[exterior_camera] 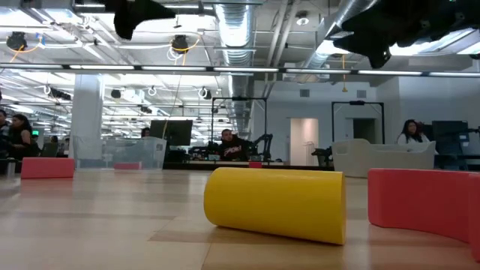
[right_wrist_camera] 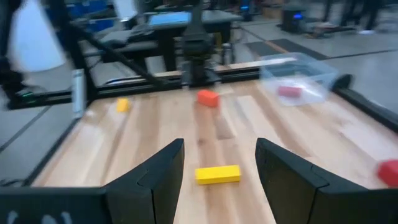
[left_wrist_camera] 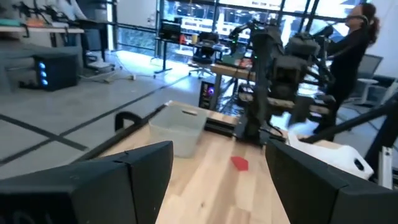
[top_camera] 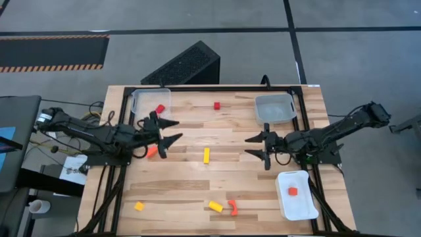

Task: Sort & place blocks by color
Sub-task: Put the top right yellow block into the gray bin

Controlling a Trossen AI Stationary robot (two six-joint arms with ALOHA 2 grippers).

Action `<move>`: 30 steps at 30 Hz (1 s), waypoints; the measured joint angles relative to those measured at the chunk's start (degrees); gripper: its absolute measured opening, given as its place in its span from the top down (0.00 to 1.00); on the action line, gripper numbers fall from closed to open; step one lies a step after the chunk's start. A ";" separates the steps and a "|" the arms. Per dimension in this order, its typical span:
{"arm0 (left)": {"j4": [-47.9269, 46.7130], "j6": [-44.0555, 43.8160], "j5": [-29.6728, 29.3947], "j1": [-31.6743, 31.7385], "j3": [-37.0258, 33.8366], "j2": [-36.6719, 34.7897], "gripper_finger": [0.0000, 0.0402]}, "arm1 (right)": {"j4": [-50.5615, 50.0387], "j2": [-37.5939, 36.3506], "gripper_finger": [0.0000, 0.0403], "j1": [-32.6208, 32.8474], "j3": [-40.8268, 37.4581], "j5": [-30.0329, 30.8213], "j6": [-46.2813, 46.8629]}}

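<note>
My left gripper (top_camera: 172, 131) (left_wrist_camera: 217, 155) hangs open above the table's left part; an orange block (top_camera: 152, 151) lies on the table just near-side of it. My right gripper (top_camera: 250, 145) (right_wrist_camera: 219, 146) is open over the right-centre and faces a yellow bar (top_camera: 206, 155) (right_wrist_camera: 217, 175) lying flat. Loose on the wood are a red cube (top_camera: 216, 105) (left_wrist_camera: 240, 163), a yellow cube (top_camera: 139, 206), a yellow piece (top_camera: 216, 207) (exterior_camera: 276, 202) and a curved red piece (top_camera: 233, 208) (exterior_camera: 424, 204). One red block (top_camera: 160, 108) sits in the far-left tray, one orange block (top_camera: 293, 191) in the near-right tray.
A clear tray (top_camera: 150, 101) stands at the far-left corner, a second clear tray (top_camera: 275, 108) at the far right holds nothing, and a white tray (top_camera: 297, 195) sits at the near-right edge. A black frame borders the table. People sit in the room beyond.
</note>
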 joint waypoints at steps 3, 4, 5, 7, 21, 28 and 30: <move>7.18 -0.36 0.04 -1.36 -5.09 0.56 0.39 | -0.18 0.00 0.45 -1.91 0.01 1.92 1.58; 9.71 -0.36 0.09 -1.71 -6.76 0.68 0.39 | -0.42 0.00 0.45 -2.86 -0.01 1.92 2.21; 12.43 -0.37 0.09 -1.97 -8.48 0.86 0.39 | -0.84 0.00 0.45 -3.88 -0.02 1.91 3.14; 17.56 -0.22 0.29 -2.32 -11.50 1.11 0.39 | -1.87 0.00 0.45 -5.83 -0.01 1.89 4.79; 28.31 3.30 0.53 -2.40 -17.07 1.04 0.39 | 1.47 9.16 0.45 -14.14 0.03 0.22 7.39; 28.31 3.15 0.96 -2.40 -17.07 1.04 0.39 | 3.95 18.46 0.45 -14.73 2.31 0.21 7.27; 28.33 2.77 0.96 -2.40 -17.07 1.04 0.39 | 3.95 20.44 0.45 -14.62 3.35 0.09 7.26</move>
